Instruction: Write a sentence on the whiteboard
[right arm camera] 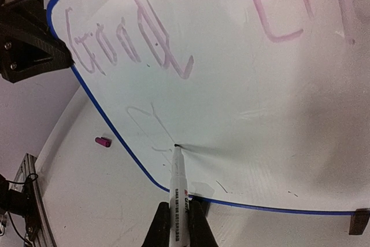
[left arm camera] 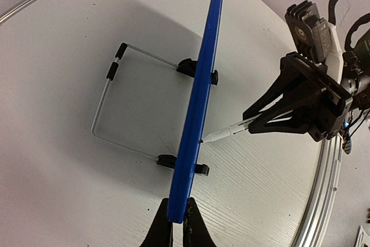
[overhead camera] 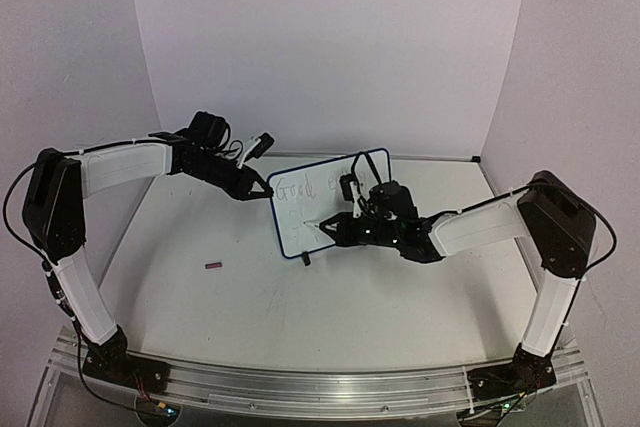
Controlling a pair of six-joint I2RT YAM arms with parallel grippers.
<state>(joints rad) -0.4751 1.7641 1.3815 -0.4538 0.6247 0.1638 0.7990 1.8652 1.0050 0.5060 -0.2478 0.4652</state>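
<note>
On a white table (overhead camera: 250, 297) enclosed by pale lilac walls (overhead camera: 320, 37), a small blue-framed whiteboard (overhead camera: 300, 212) stands on black feet (left arm camera: 165, 160) at centre. The left gripper (overhead camera: 264, 190) pinches its edge; the right gripper (right arm camera: 178, 227) clenches a white marker (right arm camera: 177, 177), tip touching beneath the faint handwritten sentence (right arm camera: 130, 41).

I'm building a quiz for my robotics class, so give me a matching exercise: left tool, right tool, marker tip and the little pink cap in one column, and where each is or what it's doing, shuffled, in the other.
Column one:
1. left tool
2. right tool
3. marker tip
4. pink cap

Column two:
A. lying loose on the table, apart from the whiteboard
B. shut on the marker
C. clamped on the whiteboard's blue edge
D. touching the whiteboard below the word Good

Pairs: 1-C, 2-B, 3-D, 4-A.
</note>
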